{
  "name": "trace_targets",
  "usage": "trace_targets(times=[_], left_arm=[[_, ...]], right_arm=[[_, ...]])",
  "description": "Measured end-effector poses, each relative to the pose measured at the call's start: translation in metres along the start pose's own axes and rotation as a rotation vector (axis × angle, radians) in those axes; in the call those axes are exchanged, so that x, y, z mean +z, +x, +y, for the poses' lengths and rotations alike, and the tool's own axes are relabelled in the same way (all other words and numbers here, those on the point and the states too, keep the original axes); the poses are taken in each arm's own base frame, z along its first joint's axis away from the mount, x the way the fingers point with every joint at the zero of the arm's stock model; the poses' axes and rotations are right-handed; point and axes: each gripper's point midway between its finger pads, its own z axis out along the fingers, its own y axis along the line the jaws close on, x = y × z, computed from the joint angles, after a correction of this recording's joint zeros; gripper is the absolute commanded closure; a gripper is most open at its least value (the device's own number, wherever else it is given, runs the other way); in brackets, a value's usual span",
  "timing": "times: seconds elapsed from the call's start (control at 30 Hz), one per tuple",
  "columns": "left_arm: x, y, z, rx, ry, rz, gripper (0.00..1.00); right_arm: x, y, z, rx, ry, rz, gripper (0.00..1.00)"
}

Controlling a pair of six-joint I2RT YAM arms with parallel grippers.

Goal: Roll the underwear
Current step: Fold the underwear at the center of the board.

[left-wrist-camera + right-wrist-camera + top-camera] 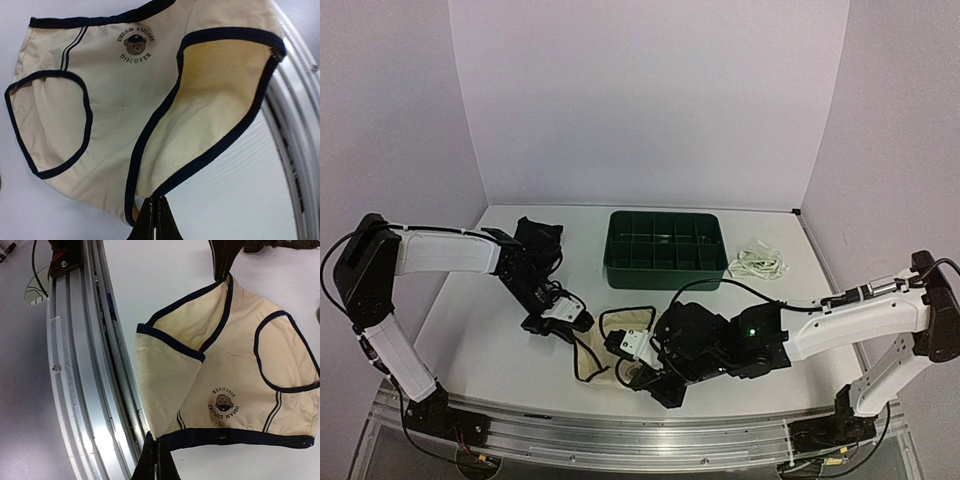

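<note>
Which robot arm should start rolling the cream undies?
Probably the right. The right gripper is shut on the waistband corner of the cream underwear, a straight edge to roll from. The left gripper pinches the narrow opposite end, better for anchoring.

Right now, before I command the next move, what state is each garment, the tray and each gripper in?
cream underwear: unrolled, print side up, one side lifted off the table, pinched at two trimmed edges.
left gripper: shut on the cream underwear's black trim.
right gripper: shut on its waistband corner.
black underwear: bunched in a heap, not rolled.
white underwear: crumpled, not rolled.
green tray: upright, open side up.
</note>
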Motion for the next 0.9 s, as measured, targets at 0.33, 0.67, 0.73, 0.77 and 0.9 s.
trace_targets(times=[0.33,0.67,0.73,0.77,0.9], left_arm=[[-0.017,-0.013,-0.064,-0.13,0.125,-0.026,1.0],[-0.001,-0.012,-0.04,-0.406,0.245,-0.049,1.0],[0.003,-0.007,-0.033,-0.467,0.257,-0.058,1.0],[0.004,-0.004,-0.029,-0.495,0.259,-0.064,1.0],[0.003,0.009,-0.018,-0.594,0.256,-0.086,1.0]], right_arm=[[-0.017,-0.004,0.022,0.135,-0.127,-0.022,1.0],[-0.021,0.015,-0.076,0.381,0.055,-0.027,1.0],[-0.015,0.022,-0.089,0.401,0.08,-0.005,1.0],[-0.012,0.027,-0.095,0.413,0.092,0.007,1.0],[-0.004,0.038,-0.122,0.458,0.147,0.03,1.0]])
